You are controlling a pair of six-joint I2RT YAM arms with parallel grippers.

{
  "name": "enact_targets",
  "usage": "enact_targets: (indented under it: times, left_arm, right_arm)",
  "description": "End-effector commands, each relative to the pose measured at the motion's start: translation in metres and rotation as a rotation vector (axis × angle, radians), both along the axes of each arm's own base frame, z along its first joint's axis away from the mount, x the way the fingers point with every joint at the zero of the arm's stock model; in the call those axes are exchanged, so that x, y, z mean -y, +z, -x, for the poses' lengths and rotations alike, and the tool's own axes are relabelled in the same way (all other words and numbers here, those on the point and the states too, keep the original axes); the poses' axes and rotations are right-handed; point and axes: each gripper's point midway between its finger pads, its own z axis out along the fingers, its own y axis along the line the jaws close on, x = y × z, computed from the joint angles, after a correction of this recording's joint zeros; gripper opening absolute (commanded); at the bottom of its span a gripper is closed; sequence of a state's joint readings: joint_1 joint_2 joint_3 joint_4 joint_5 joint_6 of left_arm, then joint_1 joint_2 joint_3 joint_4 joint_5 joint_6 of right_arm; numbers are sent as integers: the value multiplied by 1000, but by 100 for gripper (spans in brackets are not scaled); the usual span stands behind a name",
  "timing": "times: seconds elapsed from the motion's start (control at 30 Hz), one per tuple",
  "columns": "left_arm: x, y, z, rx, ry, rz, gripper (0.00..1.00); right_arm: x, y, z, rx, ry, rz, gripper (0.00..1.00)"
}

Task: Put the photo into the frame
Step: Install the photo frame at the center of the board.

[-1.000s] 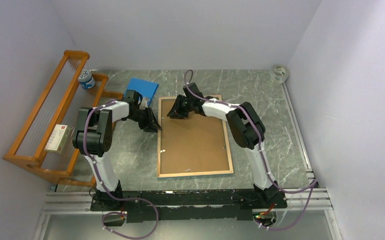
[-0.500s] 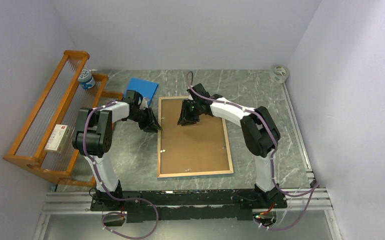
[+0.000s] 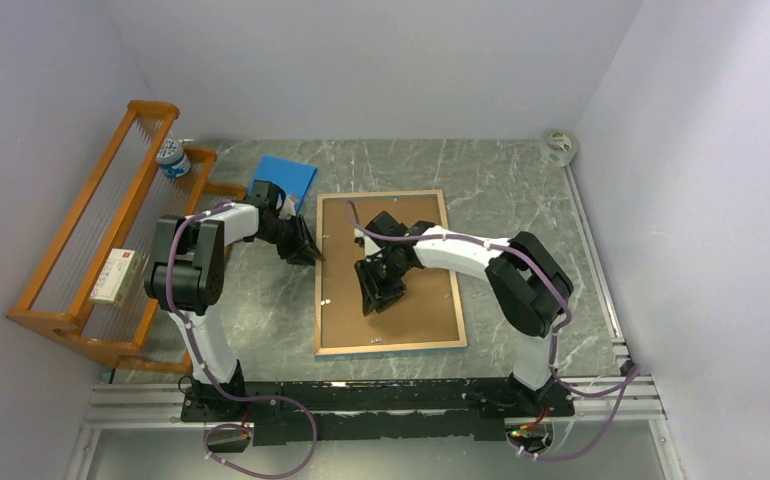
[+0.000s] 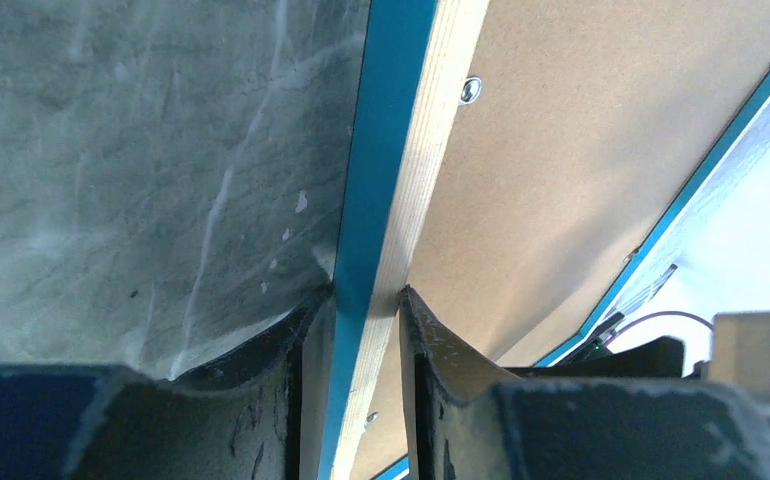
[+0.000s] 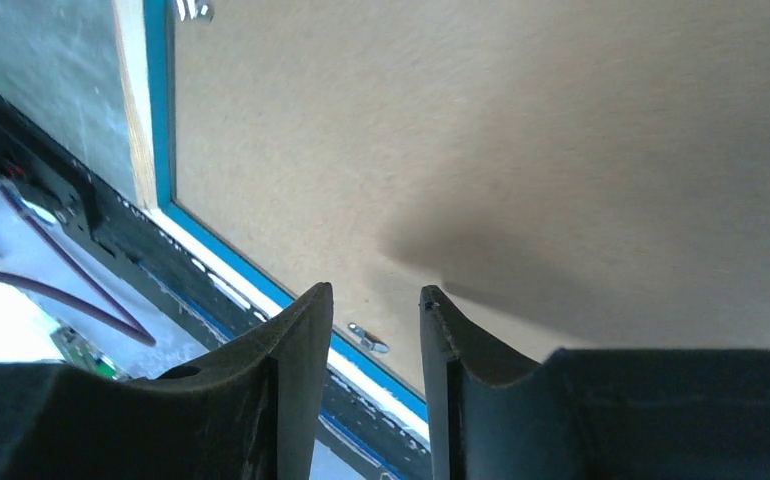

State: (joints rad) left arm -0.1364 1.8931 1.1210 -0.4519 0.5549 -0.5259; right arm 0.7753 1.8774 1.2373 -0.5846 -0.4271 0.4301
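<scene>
Sliding toward six o'clock overhead, right fingers point(image 3: 372, 294) are crossing the brown backing board point(image 3: 426, 312) of the face-down rectangular turquoise-and-wood frame point(image 3: 391, 347) mid-worktop. Left wrist: left fingers point(image 4: 439, 352) are pinching its nine-o'clock rail. Right wrist: fingers parting, empty; photo hidden, likely seated.

orange wooden rack point(image 3: 81, 342) at left, bearing a small white box point(image 3: 116, 277); blue-and-white container point(image 3: 171, 157) at its far end; flat blue pad point(image 3: 291, 178) nearby; tape roll point(image 3: 559, 146) at the far right corner of the grey marbled table point(image 3: 521, 190).
</scene>
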Motion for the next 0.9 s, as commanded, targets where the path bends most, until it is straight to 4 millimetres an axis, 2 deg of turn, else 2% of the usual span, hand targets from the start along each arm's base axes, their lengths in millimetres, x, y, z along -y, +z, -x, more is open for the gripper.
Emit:
enact_targets:
  times: [0.0,0.3,0.47,0.87]
  left_arm:
    - [0,-3,26,-89,-13,-15,33]
    - [0,-7,26,-97,-10,-15,31]
    - [0,-8,28,-102,-10,-13,31]
    - [-1,-10,32,-111,6,-20,31]
  right_arm:
    - [-5,8,20,13,97,-20,40]
    - [3,-5,42,-50,133,19,30]
    - [6,-12,56,-87,141,17,20]
    - [7,-22,79,-139,151,3,17]
